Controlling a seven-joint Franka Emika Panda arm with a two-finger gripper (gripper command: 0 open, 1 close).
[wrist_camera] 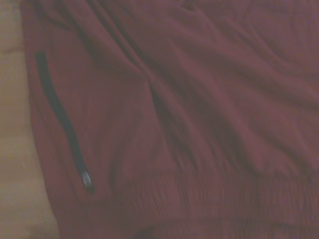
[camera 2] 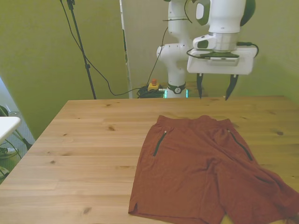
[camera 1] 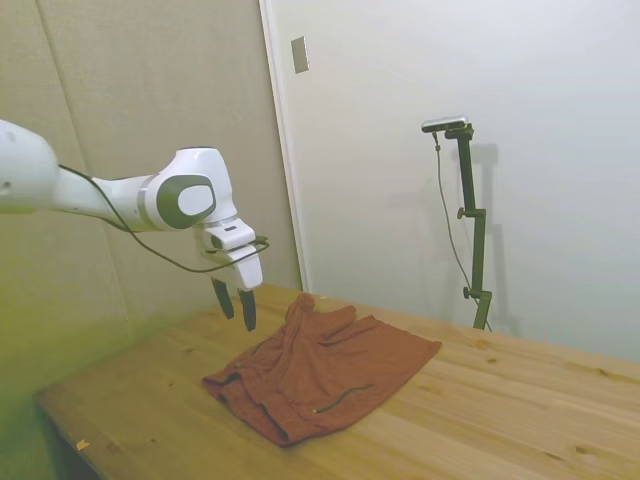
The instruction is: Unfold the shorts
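Observation:
The rust-red shorts (camera 2: 205, 172) lie spread flat on the wooden table (camera 2: 84, 154), waistband toward the robot's side and both legs pointing to the near edge. Two dark pocket zips show on the front. In the side view the shorts (camera 1: 325, 375) lie wrinkled, with the end of one leg peaked up. My gripper (camera 2: 214, 87) hangs open in the air above and behind the waistband, holding nothing. From the side, the gripper (camera 1: 235, 303) is clear of the cloth, a little above the table. The wrist view is filled with the shorts (wrist_camera: 189, 119) and one zip (wrist_camera: 62, 119).
Bare wooden table lies to the front view's left of the shorts. The shorts reach close to the table's near edge and to the front view's right edge. A white object (camera 2: 7, 125) stands off the table at the front view's far left.

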